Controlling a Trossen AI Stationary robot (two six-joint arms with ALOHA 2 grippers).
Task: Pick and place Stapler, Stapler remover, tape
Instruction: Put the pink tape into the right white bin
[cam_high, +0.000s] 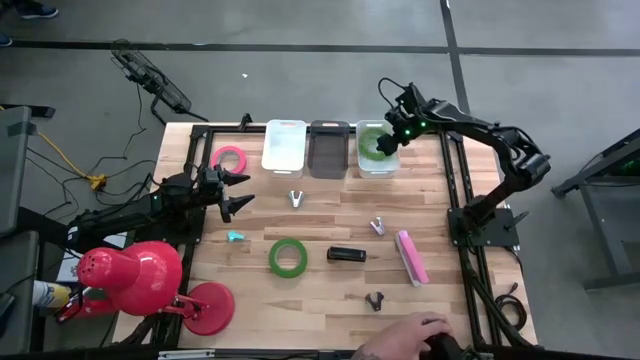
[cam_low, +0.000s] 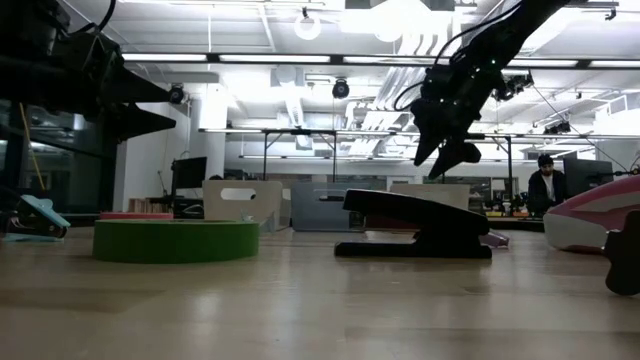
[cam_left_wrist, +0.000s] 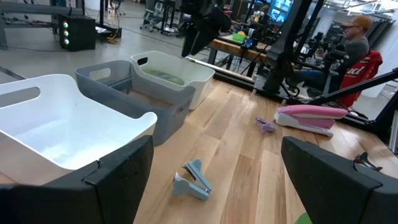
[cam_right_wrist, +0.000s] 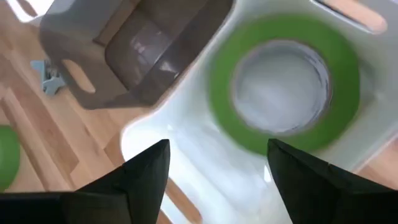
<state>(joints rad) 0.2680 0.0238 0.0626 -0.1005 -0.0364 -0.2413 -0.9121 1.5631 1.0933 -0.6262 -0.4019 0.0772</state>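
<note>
Here the right gripper (cam_high: 392, 135), fingers spread and empty, hangs over the pale green plastic bin (cam_high: 361, 163) at the table's far edge; a bright green tape ring (cam_right_wrist: 285, 81) lies flat inside; the left gripper (cam_high: 238, 192) waits open near the pink-red tape ring (cam_high: 230, 158).

No readable text

Only partial white lettering showed on a person's red jacket (cam_left_wrist: 364, 65), too unclear to read.
</note>
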